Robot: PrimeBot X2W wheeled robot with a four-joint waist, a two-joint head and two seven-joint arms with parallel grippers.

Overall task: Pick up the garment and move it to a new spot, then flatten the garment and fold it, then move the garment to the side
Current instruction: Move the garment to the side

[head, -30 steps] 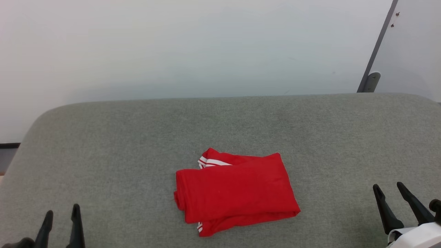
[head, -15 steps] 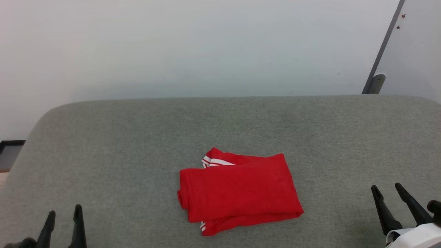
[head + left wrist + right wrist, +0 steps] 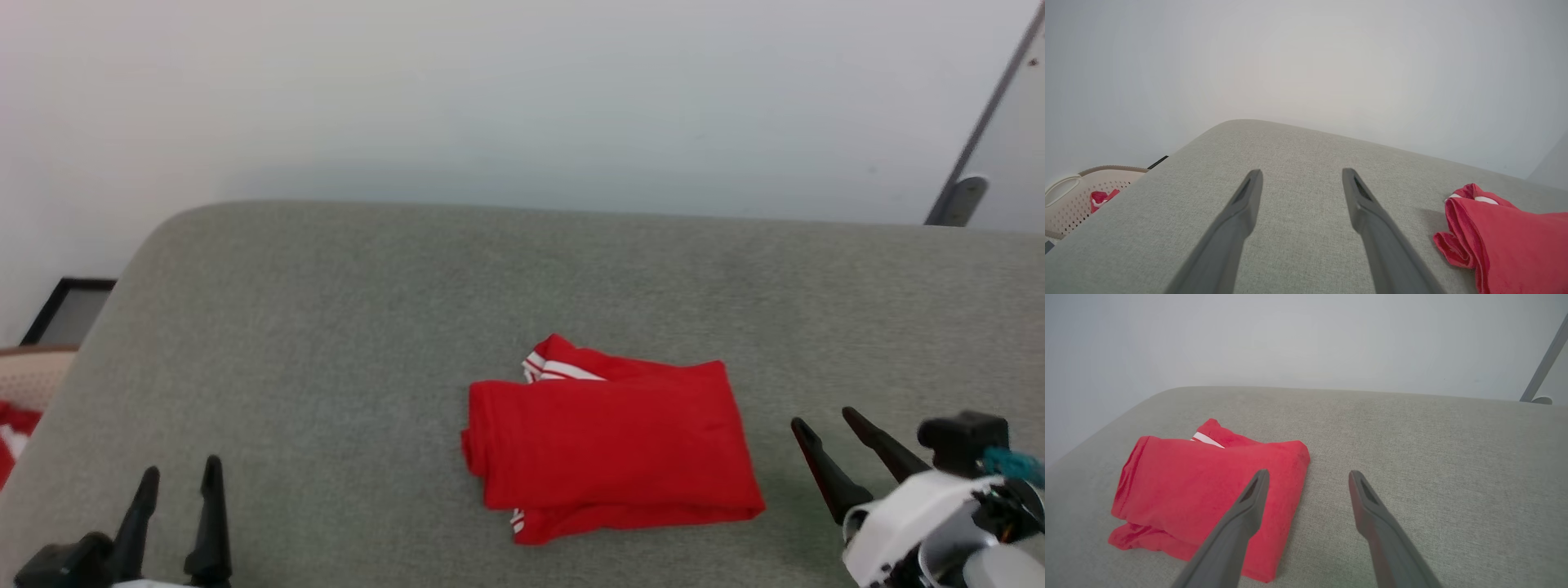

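Beside the right hand [image 3: 823,417], folded garment [image 3: 612,441]

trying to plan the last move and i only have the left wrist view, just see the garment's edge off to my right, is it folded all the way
Observer: Yes. In the head view the garment lies as a folded, roughly rectangular stack on the grey cushion.
Operator: any trim sticking out
Observer: White stripe trim peeks out at the stack's far left corner, and a little more at its near left corner.
Operator: where's the right gripper
Observer: The right gripper is open, just to the garment's right; the head view shows a gap between them.
Operator: what's past it
Observer: The right wrist view shows a slanted grey pole against the wall, beyond the cushion's far edge.
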